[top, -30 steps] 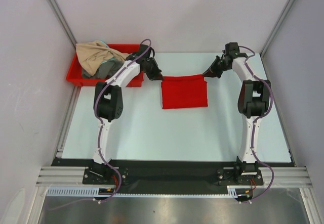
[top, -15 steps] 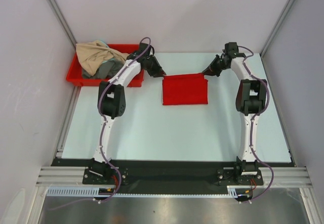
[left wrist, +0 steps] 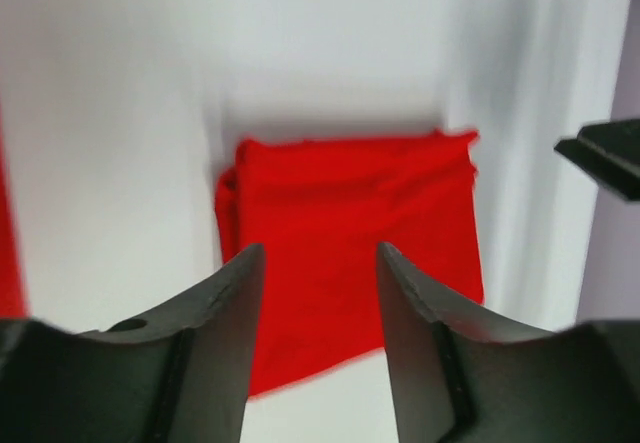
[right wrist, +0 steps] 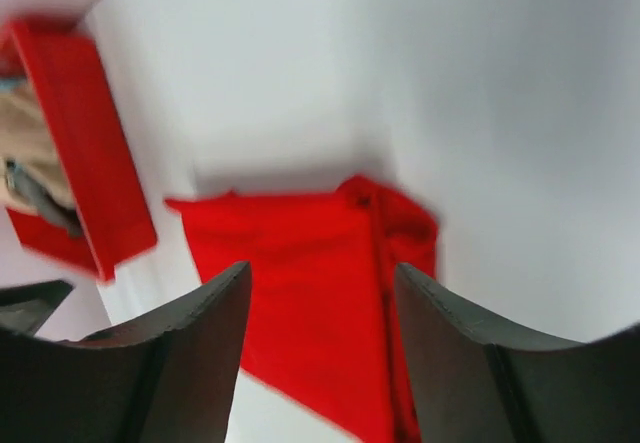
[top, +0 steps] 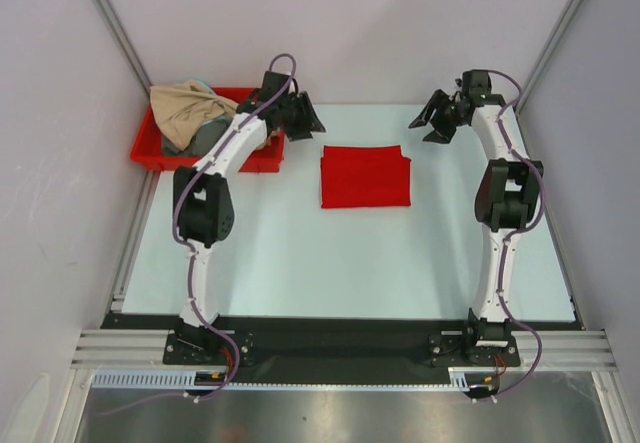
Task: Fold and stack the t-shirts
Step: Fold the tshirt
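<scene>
A bright red t-shirt (top: 365,176) lies folded into a flat, nearly square pad on the pale table (top: 300,253), toward the far middle of the surface. Nothing touches it. The left gripper (top: 303,116) hangs above the table just beyond the shirt's far left corner, its jaws spread apart and empty; from the left wrist camera its two dark fingers (left wrist: 215,353) frame the red cloth (left wrist: 350,293) below with clear space between them. The right gripper (top: 437,121) hovers off the shirt's far right corner, likewise released, with nothing between its fingers (right wrist: 190,363), and the right wrist view looks down on the folded shirt (right wrist: 320,303) with a thicker layered edge along one side. At the far left of the table sits a red plastic tray (top: 150,148) holding a heap of unfolded shirts: a beige-tan one (top: 185,108) on top, with grey cloth (top: 205,141) showing beneath it.
</scene>
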{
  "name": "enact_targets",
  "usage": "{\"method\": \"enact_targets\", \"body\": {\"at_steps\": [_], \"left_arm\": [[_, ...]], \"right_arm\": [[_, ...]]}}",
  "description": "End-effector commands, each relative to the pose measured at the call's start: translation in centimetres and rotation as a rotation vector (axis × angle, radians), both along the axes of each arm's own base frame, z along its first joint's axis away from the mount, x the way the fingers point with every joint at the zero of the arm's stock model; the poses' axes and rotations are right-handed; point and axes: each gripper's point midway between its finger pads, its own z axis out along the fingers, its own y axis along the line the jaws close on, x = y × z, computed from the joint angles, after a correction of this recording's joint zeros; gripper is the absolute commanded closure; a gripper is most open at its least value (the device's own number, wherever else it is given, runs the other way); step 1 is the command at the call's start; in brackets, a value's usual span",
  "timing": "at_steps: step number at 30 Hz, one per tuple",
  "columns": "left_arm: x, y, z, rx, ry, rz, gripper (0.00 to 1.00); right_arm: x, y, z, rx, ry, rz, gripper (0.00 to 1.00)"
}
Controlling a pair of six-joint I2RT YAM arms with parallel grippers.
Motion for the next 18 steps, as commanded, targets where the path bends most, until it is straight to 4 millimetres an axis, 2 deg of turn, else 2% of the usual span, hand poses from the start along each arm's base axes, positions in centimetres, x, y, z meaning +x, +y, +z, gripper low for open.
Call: {"method": "enact_targets", "body": {"at_steps": [1,2,3,4,5,6,8,9,10,13,15,18], "left_arm": [[-5.3,-5.5,1.4,-0.115,-0.019,-0.212,0.51],[-5.7,-6.4,1.2,-0.138,-0.037,-0.235,0.58],[-7.5,-7.4,-0.6,-0.136,0.003,-0.267,0.61],[-8.1,-7.8,-1.0,-0.138,0.011,-0.284,0.63],[-9.2,-8.6,-1.9,-0.149,0.04,-0.31,0.69],[-9.4,-8.7,-2.5,-0.154,0.057,-0.315,0.71],[-10.2,-8.7,-4.1,-0.147,0.112,-0.316,0.77],[-10.5,-8.7,-4.7,-0.14,0.132,-0.32,0.78],[-10.6,-8.4,-5.3,-0.125,0.144,-0.318,0.8],[-11.1,-7.8,-7.2,-0.088,0.179,-0.319,0.82],[-11.6,-7.6,-8.3,-0.076,0.205,-0.323,0.84],[-12.3,-7.2,-9.7,-0.067,0.239,-0.322,0.85]], "right_arm": [[-4.6,5.7,3.8,0.034,-0.06,0.19,0.36],[-5.3,6.4,3.6,0.056,-0.05,0.208,0.44],[-6.0,7.4,4.1,0.09,-0.061,0.238,0.49],[-6.7,8.3,3.6,0.106,-0.05,0.26,0.54],[-7.8,9.0,2.4,0.135,-0.011,0.284,0.69],[-8.2,9.2,1.9,0.136,0.003,0.288,0.77],[-9.5,11.0,1.2,0.2,0.04,0.35,0.92],[-10.0,11.5,1.0,0.214,0.053,0.371,0.97],[-10.8,11.9,0.0,0.223,0.092,0.399,1.0],[-12.2,12.2,-1.6,0.251,0.152,0.422,1.0],[-13.1,11.7,-3.0,0.274,0.191,0.41,1.0],[-13.8,10.8,-3.8,0.28,0.203,0.393,1.0]]}}
